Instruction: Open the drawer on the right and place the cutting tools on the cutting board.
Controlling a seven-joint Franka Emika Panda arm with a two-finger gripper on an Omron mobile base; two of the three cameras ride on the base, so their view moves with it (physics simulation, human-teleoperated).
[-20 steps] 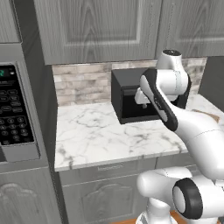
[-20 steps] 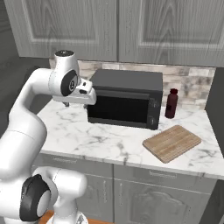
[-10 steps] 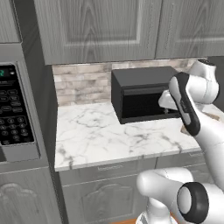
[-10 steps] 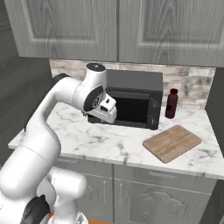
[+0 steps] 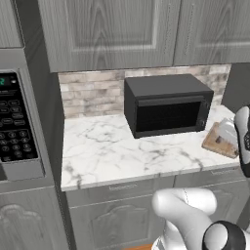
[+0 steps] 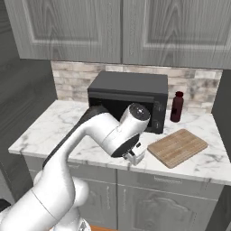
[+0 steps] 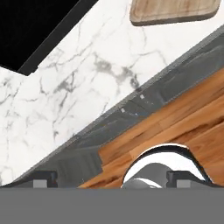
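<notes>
The right drawer [image 6: 169,181] has its grey wood-grain front shut under the counter; it also appears in the left base view [image 5: 209,177]. The cutting tools are hidden. The light-brown cutting board [image 6: 177,146] lies bare on the marble at the right, beside the microwave, and its edge appears at the top of the hand view [image 7: 175,11]. My gripper [image 6: 131,159] hangs at the counter's front edge, left of the board and above the drawer fronts. It points down and is open, its fingertips [image 7: 46,178] wide apart with nothing between them.
A black microwave [image 6: 128,97] stands at the back of the counter, with a dark red bottle [image 6: 177,107] to its right. A similar grey drawer front [image 5: 119,188] sits left of the right one. A wall oven panel [image 5: 17,127] is at far left. Wood floor [image 7: 183,122] lies below.
My arm has swung from in front of the microwave to the right and down. The hand now sits at the counter's front edge, near the cutting board.
</notes>
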